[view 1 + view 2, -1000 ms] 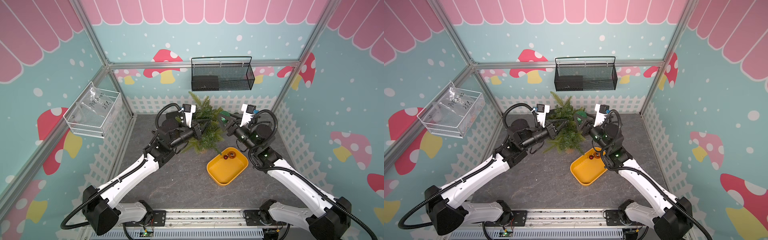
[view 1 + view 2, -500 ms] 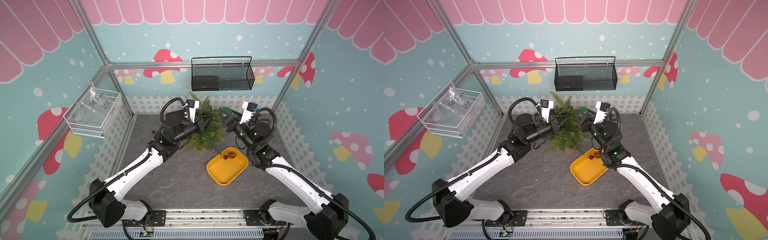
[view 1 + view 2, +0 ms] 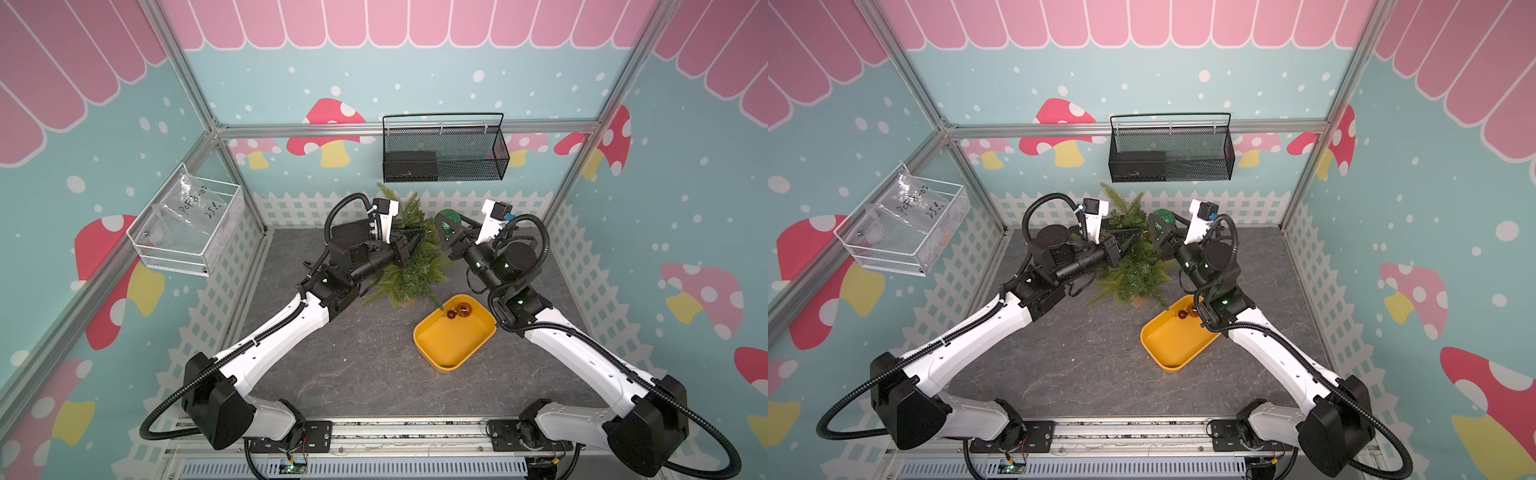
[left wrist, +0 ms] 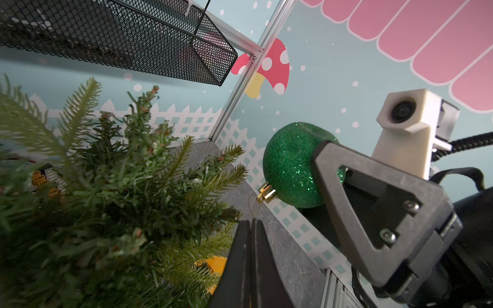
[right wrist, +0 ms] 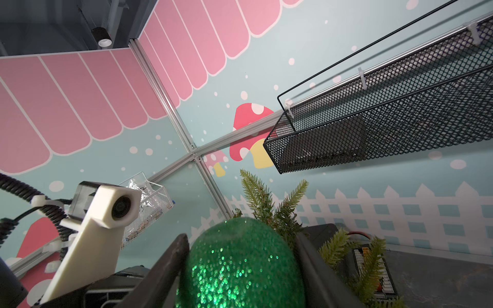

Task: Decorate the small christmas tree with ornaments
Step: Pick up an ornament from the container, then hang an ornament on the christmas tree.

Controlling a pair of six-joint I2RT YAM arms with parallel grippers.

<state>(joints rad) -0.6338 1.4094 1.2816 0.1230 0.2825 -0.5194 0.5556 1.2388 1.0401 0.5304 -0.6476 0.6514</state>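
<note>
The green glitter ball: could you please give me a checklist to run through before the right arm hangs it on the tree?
1. Grip on the green ball: ok, the right gripper clamps it from both sides.
2. Gold cap free: ok, it sticks out of the jaws towards the tree.
3. Hanging thread open for a branch: cannot tell, only a faint line runs from the cap.
4. Left gripper shut at the branches: ok; whether it pinches the thread, cannot tell.
5. Tree standing: ok, upright in both top views.
6. Other ornaments parked: ok, copper ball and red ball lie in the yellow tray.
</note>
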